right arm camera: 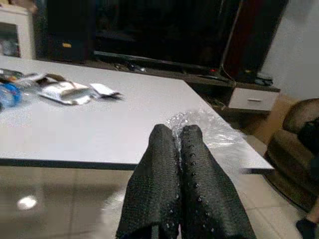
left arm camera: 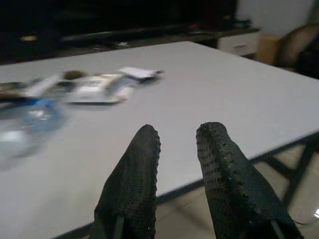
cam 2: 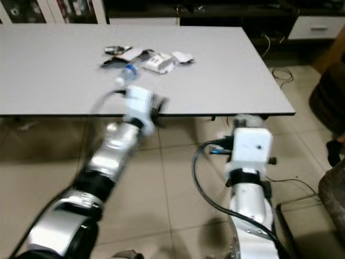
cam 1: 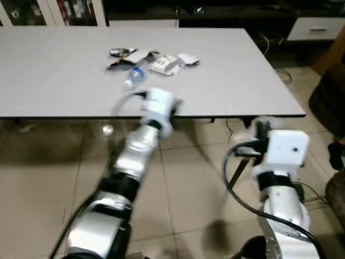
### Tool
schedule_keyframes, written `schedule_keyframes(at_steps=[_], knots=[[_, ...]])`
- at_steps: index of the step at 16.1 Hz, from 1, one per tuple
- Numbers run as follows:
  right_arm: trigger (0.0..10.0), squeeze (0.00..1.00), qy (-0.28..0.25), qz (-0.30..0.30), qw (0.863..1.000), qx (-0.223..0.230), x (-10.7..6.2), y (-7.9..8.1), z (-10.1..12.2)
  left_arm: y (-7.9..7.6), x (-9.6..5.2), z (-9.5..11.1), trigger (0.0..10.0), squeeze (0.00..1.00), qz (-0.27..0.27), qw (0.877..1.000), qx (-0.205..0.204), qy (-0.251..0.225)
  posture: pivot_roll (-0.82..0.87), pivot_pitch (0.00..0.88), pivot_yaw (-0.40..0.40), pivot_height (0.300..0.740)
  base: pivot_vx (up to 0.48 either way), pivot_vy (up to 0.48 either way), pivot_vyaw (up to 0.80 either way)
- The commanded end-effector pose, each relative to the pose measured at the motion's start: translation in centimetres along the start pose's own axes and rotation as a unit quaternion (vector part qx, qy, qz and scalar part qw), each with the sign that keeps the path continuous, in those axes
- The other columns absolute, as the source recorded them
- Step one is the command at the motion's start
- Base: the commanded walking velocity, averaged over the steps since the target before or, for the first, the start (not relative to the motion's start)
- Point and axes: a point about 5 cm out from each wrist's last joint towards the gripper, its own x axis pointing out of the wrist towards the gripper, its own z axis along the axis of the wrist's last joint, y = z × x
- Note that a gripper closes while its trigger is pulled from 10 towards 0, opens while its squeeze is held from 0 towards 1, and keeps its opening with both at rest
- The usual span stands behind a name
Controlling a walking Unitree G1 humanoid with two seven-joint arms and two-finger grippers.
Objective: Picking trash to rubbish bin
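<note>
Left wrist view shows my left end effector [left arm camera: 177, 149] with its two black fingers [left arm camera: 134, 174] a narrow gap apart, holding nothing, at the near edge of the grey table [cam 1: 242, 81]. My right end effector [right arm camera: 177, 142] has its fingers pressed together on a crinkled piece of clear plastic film [right arm camera: 209, 129] (above table height, by the table's near right corner). Farther across the table lie a plastic bottle [cam 1: 133, 76] and scattered wrappers [cam 1: 164, 63].

A grey desk [cam 1: 242, 81] stands on a beige tiled floor [cam 1: 32, 183]; cables [cam 1: 280, 73] trail beside a white drawer unit [cam 1: 315, 27].
</note>
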Motion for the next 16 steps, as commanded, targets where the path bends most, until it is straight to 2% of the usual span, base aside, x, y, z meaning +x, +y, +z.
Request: schedule_keyframes(at_steps=[1,11,13,16], knots=[[10.0,0.00,0.003,-0.008,1.000,-0.001,-0.05,-0.42,-0.10,-1.37,0.35,0.19,10.0,0.00,-0.021,1.000,-0.002,0.000,0.04,0.105,-0.019,0.740,0.000,0.465,0.00],[10.0,0.00,0.005,-0.009,1.000,-0.002,-0.16,-0.35,-0.14,-1.76,0.33,0.06,10.0,0.00,-0.032,0.999,0.002,0.003,0.04,0.110,-0.020,0.740,0.000,0.468,0.00],[10.0,0.00,0.008,-0.010,1.000,-0.002,-0.19,-0.35,-0.19,-1.82,0.30,0.09,10.0,0.00,-0.037,0.999,0.007,-0.001,0.04,0.113,-0.021,0.740,0.000,0.127,-0.21],[10.0,0.00,0.010,-0.010,1.000,-0.001,-0.20,-0.30,-0.23,-2.03,0.16,0.20,10.0,0.00,-0.052,0.999,0.006,-0.011,0.04,0.115,-0.020,0.740,0.000,0.000,-0.80]])
